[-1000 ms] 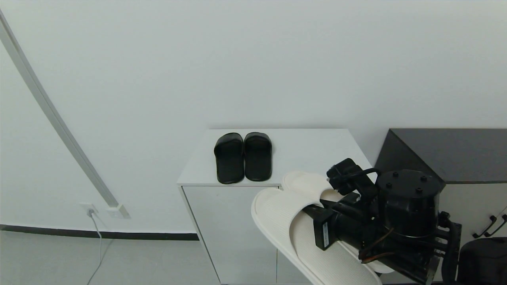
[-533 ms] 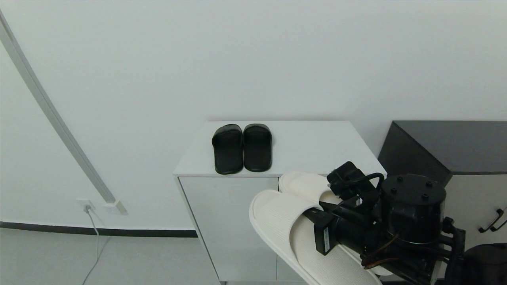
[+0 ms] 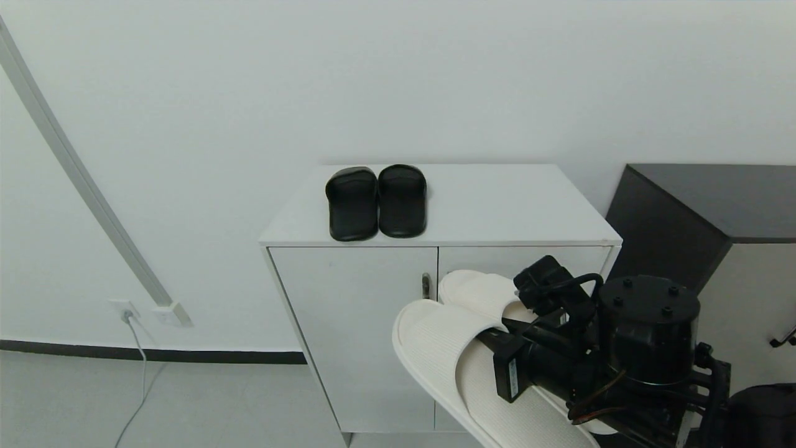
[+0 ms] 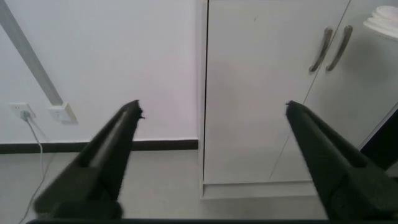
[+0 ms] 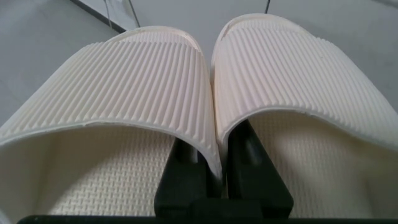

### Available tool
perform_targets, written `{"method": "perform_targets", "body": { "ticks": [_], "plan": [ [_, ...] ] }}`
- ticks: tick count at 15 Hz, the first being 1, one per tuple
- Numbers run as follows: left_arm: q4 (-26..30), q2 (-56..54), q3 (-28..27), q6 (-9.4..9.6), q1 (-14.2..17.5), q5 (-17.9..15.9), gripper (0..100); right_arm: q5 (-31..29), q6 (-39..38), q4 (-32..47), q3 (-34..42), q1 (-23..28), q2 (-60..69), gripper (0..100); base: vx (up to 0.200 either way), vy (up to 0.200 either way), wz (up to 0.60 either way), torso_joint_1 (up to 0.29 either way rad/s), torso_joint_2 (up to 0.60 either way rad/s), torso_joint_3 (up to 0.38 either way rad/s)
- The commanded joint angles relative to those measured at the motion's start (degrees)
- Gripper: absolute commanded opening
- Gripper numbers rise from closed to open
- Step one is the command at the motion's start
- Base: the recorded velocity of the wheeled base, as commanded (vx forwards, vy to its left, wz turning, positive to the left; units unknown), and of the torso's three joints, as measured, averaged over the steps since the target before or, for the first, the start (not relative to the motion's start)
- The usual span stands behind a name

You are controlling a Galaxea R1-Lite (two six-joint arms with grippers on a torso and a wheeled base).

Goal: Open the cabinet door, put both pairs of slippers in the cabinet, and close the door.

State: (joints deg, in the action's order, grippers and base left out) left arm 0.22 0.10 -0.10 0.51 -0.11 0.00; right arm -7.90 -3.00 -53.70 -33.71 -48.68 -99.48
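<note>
A white two-door cabinet (image 3: 348, 323) stands against the wall, both doors shut, with metal handles (image 3: 426, 285) at the centre seam. A pair of black slippers (image 3: 377, 201) lies on its top. My right gripper (image 3: 497, 333) is shut on a pair of white ribbed slippers (image 3: 448, 348), held in front of the right door; its fingers (image 5: 186, 162) pinch the two inner strap edges (image 5: 214, 134) together. My left gripper (image 4: 211, 112) is open and holds nothing, low down facing the cabinet (image 4: 267, 93) and its handles (image 4: 331, 48).
A dark grey cabinet (image 3: 703, 230) stands right of the white one. A wall socket with a cable (image 3: 127, 311) and a slanted white conduit (image 3: 81, 174) are at the left. Bare floor (image 3: 155, 404) lies left of the cabinet.
The head view has shifted: the cabinet now sits higher and more of its front and handles shows. The right gripper keeps the white slippers at about the same place in the view.
</note>
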Motion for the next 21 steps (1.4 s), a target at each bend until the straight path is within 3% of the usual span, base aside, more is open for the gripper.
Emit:
{"method": "perform_targets", "body": {
  "ticks": [1,11,21],
  "plan": [
    [0.04,-0.01,0.01,0.02,0.02,0.00,100,-0.01,0.10,-0.09,0.57,-0.01,-0.10,0,0.000,0.000,0.00,-0.217,0.54,0.315],
    [0.04,-0.01,0.01,0.10,0.02,0.00,100,0.08,0.01,-0.18,1.54,-0.45,-0.10,0,0.000,0.000,0.00,-0.185,0.50,0.317],
    [0.04,-0.01,0.01,0.02,0.02,0.00,100,3.77,0.19,-1.14,4.35,-0.45,-0.02,0,0.000,0.000,0.00,-0.102,0.46,0.353]
  ]
}}
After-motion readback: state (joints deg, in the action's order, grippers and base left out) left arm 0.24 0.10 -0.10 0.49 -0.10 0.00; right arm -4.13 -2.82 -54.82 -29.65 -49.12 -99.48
